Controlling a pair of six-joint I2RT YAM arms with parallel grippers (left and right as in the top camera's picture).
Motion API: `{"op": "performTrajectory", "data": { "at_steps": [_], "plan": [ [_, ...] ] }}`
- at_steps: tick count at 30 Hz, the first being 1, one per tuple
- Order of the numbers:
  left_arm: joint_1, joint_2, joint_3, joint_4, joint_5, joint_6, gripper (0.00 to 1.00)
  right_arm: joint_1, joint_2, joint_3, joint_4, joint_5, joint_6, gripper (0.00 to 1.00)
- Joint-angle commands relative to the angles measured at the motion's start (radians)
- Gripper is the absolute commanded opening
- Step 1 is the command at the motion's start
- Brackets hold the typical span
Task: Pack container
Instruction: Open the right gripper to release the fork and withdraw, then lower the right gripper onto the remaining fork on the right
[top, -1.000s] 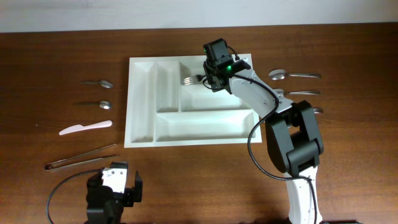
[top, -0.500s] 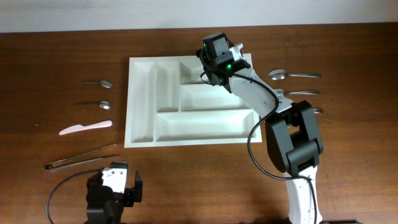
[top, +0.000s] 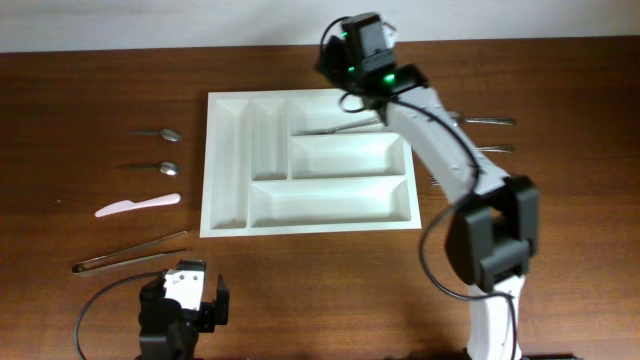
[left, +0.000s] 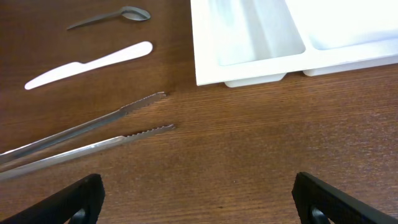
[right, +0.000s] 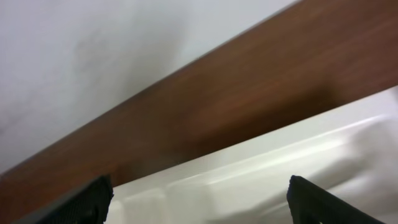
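Note:
The container (top: 228, 160) is a white compartmented tray in the middle of the table. A metal fork (top: 335, 129) lies in its far long compartment, free of any grip. My right gripper (top: 350, 65) hangs high over the tray's far edge, open and empty. In the right wrist view my right gripper (right: 202, 208) shows the container's far rim (right: 280, 168), its inside and part of the fork between its fingers. My left gripper (top: 185, 300) rests open near the front edge. In the left wrist view my left gripper (left: 199, 205) has bare wood between its fingers, and the container's near corner (left: 249, 74) lies ahead.
Left of the tray lie two spoons (top: 160, 133) (top: 160, 167), a white plastic knife (top: 138, 206) and metal tongs (top: 130, 252). The left wrist view shows the tongs (left: 87, 137), the knife (left: 87, 64) and a spoon (left: 112, 16). More cutlery (top: 490, 121) lies right of the tray, partly behind the right arm.
My right gripper opened and let go of the fork, which now lies in the far long compartment. The gripper rose and moved back toward the tray's far edge. The left arm has not moved.

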Motion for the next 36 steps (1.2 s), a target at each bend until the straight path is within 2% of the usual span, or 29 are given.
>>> {"op": "performTrajectory", "data": {
  "at_steps": [1, 2, 7, 12, 15, 18, 21, 25, 36],
  "plan": [
    [-0.005, -0.008, -0.003, 0.0, 0.004, 0.013, 0.99, -0.091, -0.124, 0.035, -0.137, -0.011, -0.121, 0.96],
    [-0.005, -0.008, -0.003, 0.0, 0.004, 0.013, 0.99, -0.11, -0.135, 0.035, -0.177, -0.029, -0.121, 0.99],
    [-0.005, -0.008, -0.003, 0.0, 0.004, 0.013, 0.99, -0.227, -0.163, 0.035, -0.483, -0.188, -0.122, 0.99],
    [-0.005, -0.008, -0.003, 0.0, 0.004, 0.013, 0.99, -0.307, -0.149, 0.015, -0.697, -0.186, -0.109, 0.97],
    [-0.005, -0.008, -0.003, 0.0, 0.004, 0.013, 0.99, -0.332, -0.146, -0.006, -0.732, -0.163, 0.026, 0.93],
    [-0.005, -0.008, -0.003, 0.0, 0.004, 0.013, 0.99, -0.353, -0.146, -0.038, -0.755, -0.126, 0.229, 0.93],
    [-0.005, -0.008, -0.003, 0.0, 0.004, 0.013, 0.99, -0.368, -0.146, -0.07, -0.757, -0.126, 0.35, 0.89],
    [-0.005, -0.008, -0.003, 0.0, 0.004, 0.013, 0.99, -0.38, -0.146, -0.125, -0.756, -0.098, 0.476, 0.89],
    [-0.005, -0.008, -0.003, 0.0, 0.004, 0.013, 0.99, -0.388, -0.132, -0.379, -0.607, -0.077, 0.544, 0.86]
  ]
}}
